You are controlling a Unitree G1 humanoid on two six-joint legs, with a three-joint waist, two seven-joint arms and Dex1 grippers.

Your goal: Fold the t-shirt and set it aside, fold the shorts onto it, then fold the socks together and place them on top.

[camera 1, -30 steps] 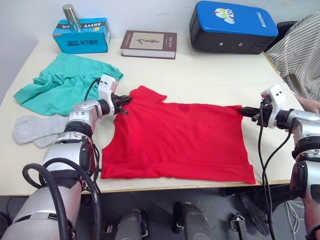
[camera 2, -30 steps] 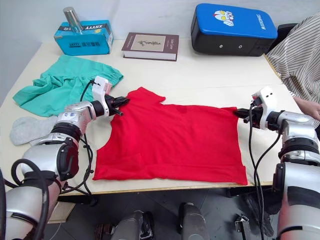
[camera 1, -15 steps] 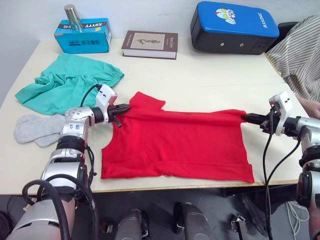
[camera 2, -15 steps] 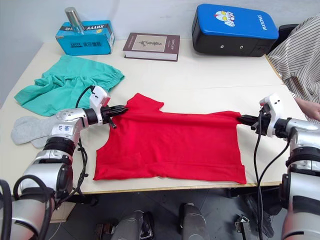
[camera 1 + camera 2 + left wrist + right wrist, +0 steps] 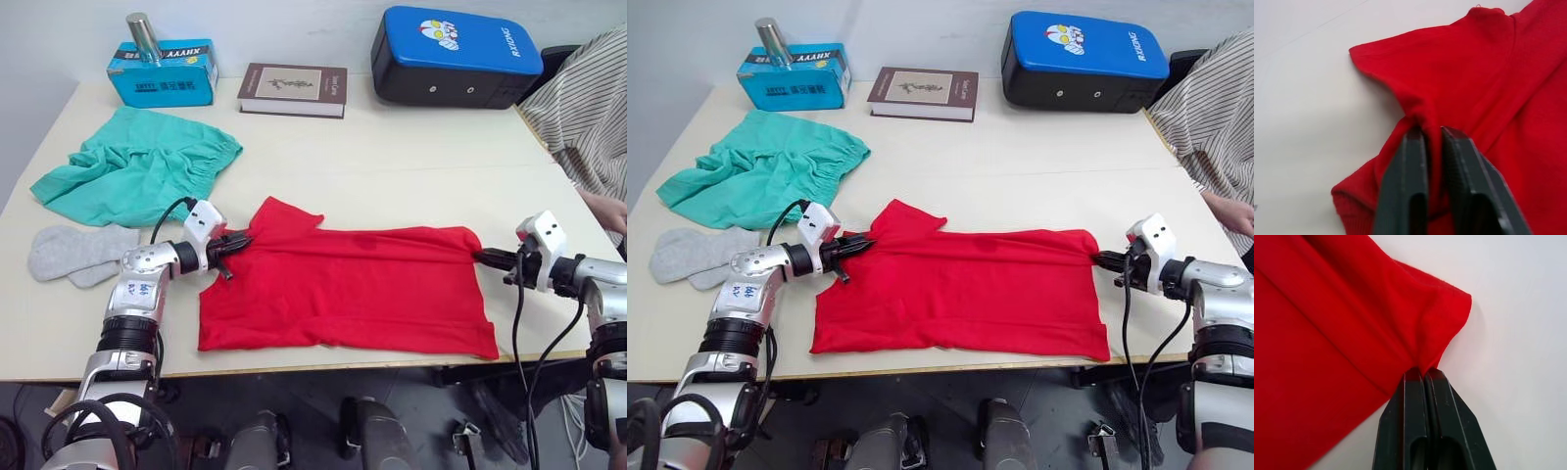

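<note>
pale tabletop (image 5: 392, 166) carries the t-shirt (image 5: 353, 294) spread near its front edge; left gripper (image 5: 233, 245) and right gripper (image 5: 487, 259) jaws each pinch a far corner. thin pinches could slip mid-fold, skewing the crease.

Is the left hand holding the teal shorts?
No: the left hand is pinched shut on the red t-shirt near its sleeve, while the shorts lie apart on the table.

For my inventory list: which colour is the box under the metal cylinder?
Blue box, best seen in the left eye view.
</note>
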